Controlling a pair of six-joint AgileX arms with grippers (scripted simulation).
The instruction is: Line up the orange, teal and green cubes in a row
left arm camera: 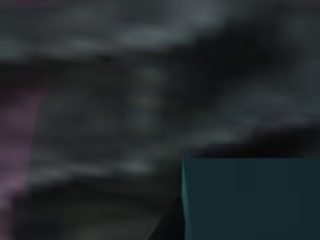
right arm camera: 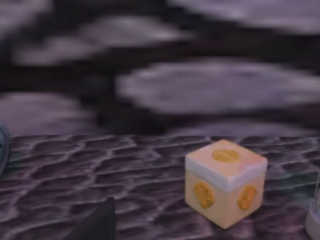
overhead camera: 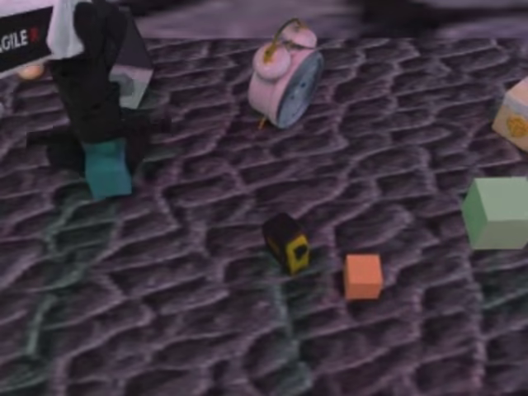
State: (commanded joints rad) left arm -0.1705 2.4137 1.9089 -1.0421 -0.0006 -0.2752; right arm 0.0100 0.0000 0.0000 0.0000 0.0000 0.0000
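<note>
The teal cube (overhead camera: 108, 172) is at the table's left, under my left arm. My left gripper (overhead camera: 107, 148) comes down on it from above and is shut on its upper part. In the left wrist view the teal cube (left arm camera: 250, 200) fills the lower corner, very close. The small orange cube (overhead camera: 363, 276) rests right of centre, toward the front. At the right edge stands the large pale green cube (overhead camera: 497, 213). My right arm is outside the top view; only a dark piece of my right gripper (right arm camera: 102, 225) shows in its wrist view.
A black-and-yellow block (overhead camera: 287, 242) lies just left of the orange cube. A pink alarm clock (overhead camera: 285, 74) stands at the back centre. The cream box (overhead camera: 516, 115) with orange round marks sits at the back right, and this cream box (right arm camera: 225, 185) also faces the right wrist camera.
</note>
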